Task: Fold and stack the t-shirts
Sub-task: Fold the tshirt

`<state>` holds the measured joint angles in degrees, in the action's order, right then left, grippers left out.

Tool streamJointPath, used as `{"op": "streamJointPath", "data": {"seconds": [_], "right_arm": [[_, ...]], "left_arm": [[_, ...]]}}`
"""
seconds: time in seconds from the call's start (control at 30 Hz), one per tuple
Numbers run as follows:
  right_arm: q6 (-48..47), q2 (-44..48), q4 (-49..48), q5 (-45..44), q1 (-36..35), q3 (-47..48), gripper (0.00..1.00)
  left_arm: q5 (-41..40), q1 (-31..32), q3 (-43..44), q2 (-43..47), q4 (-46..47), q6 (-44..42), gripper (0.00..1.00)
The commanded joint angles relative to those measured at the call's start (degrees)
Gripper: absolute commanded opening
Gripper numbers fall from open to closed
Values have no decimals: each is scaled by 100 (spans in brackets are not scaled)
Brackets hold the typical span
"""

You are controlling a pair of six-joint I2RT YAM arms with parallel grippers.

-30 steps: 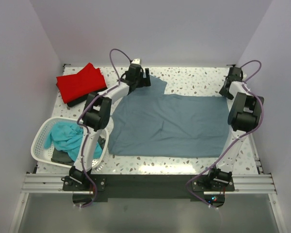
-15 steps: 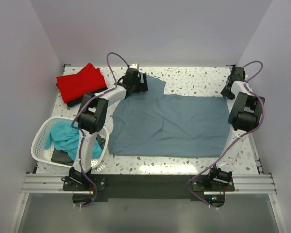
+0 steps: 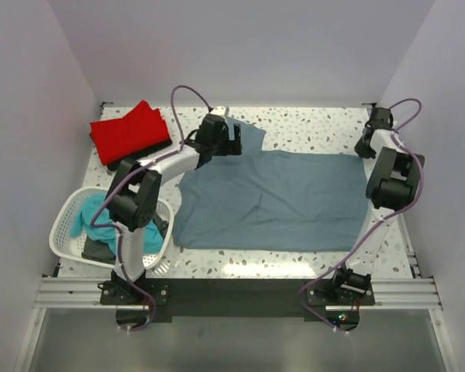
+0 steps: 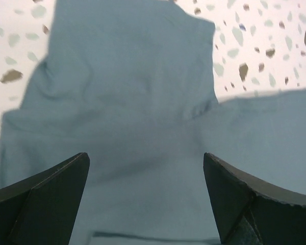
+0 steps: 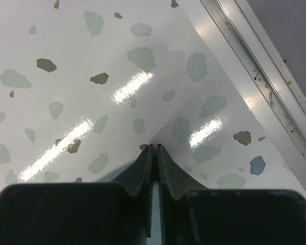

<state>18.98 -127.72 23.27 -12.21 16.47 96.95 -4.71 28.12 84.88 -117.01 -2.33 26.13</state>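
The large slate grey-blue t-shirt (image 3: 271, 198) lies spread flat mid-table, one sleeve pointing to the far left. My left gripper (image 3: 231, 133) hovers open over that sleeve; the left wrist view is filled by the cloth (image 4: 132, 102), and the left gripper (image 4: 145, 168) holds nothing between its wide-apart fingers. At the far right corner my right gripper (image 3: 362, 149) is at the shirt; in its wrist view the right gripper (image 5: 155, 148) is shut on the shirt's corner. A folded red t-shirt (image 3: 128, 130) lies on a black one (image 3: 116, 164) at the far left. The teal t-shirt (image 3: 101, 217) sits in the basket.
The white lattice basket (image 3: 62, 225) stands at the near left and also holds a dark cloth (image 3: 97, 249). A metal rail (image 5: 255, 61) borders the speckled table (image 5: 92, 76) on the right. Walls close in on three sides.
My right gripper's fingers have closed together on the shirt's corner. The left arm's elbow has swung toward the near left, and its open gripper has edged toward the near side over the sleeve.
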Motion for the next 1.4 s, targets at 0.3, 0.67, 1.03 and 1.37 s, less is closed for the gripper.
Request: {"op": "streamJointPath", "data": {"seconds": [0.3, 0.67, 1.03, 1.37], "right_arm": [[79, 256, 530, 131, -12, -158, 0], [114, 520, 530, 25, -3, -325, 0], [158, 845, 521, -256, -3, -747, 0], [229, 1346, 503, -712, 5, -1318, 0]], "left_arm": [[286, 923, -1534, 960, -259, -152, 99], [295, 1151, -2564, 1488, 74, 59, 99], [-82, 1653, -3372, 1558, 330, 358, 99], [-443, 1951, -3943, 1875, 4, 648, 99]]}}
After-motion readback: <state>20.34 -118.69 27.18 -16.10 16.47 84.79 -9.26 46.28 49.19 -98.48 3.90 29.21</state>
